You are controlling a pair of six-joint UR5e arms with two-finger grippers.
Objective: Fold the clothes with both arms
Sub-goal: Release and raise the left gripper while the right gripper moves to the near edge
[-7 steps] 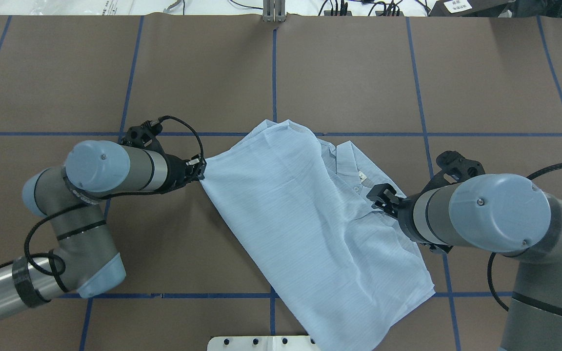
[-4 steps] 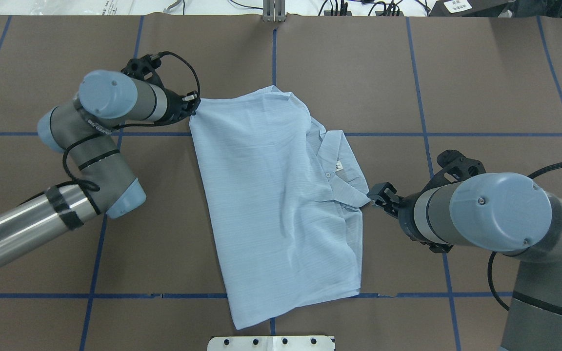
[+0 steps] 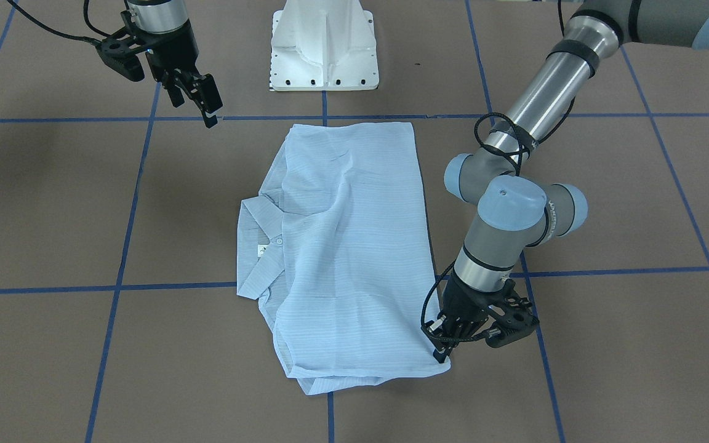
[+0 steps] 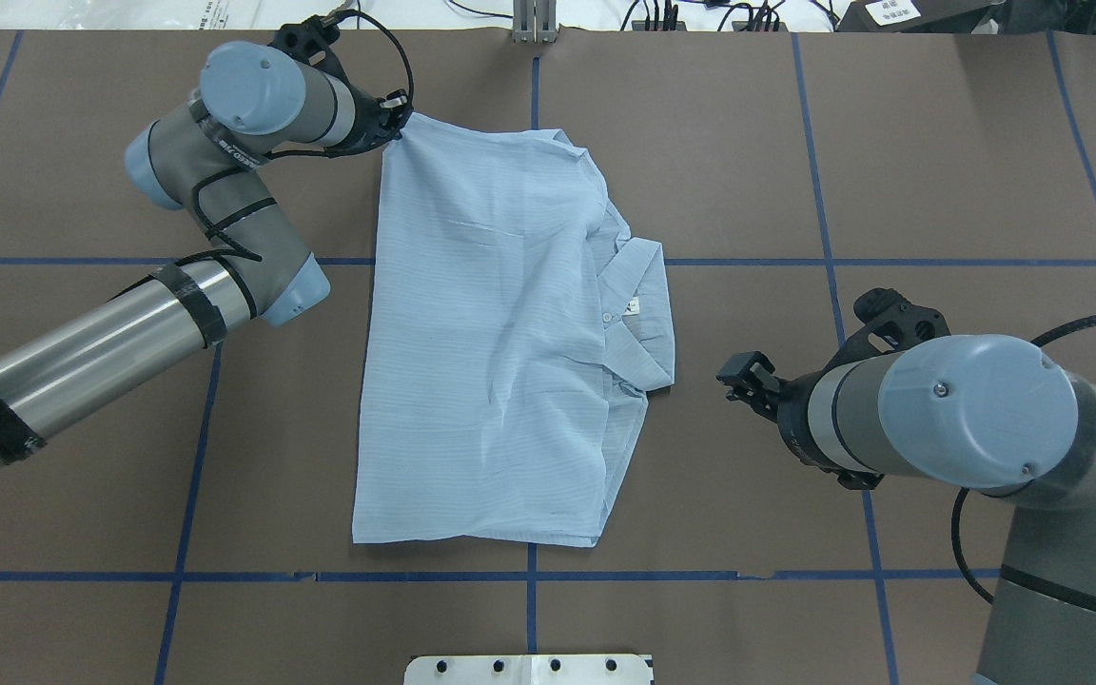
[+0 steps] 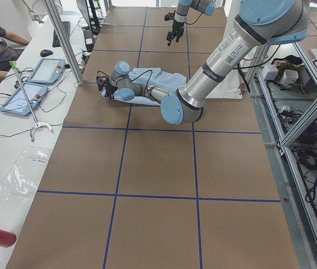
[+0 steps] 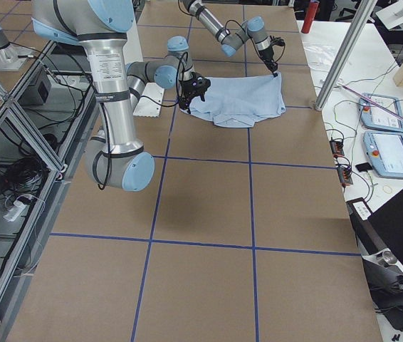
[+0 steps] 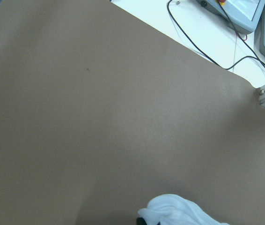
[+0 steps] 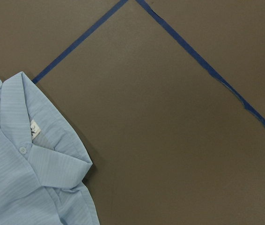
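Nearby, white pedestal [image 3: 324, 46] just beyond shirt [image 3: 342, 246].

The table [image 4: 938, 143] was covered by a brown sheet, marked into large squares by blue tape lines [image 4: 890, 262]. A pale-blue button-up shirt [image 4: 481, 381] lay near its middle, folded into a rough rectangle over a crossing of the lines, with its collar [image 4: 638, 304] sticking out toward the robot's right. A white pedestal base [image 3: 324, 46] stood at the robot's edge, just apart from the shirt.

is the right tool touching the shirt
No, the right tool hangs apart from the shirt, with a clear gap between them.
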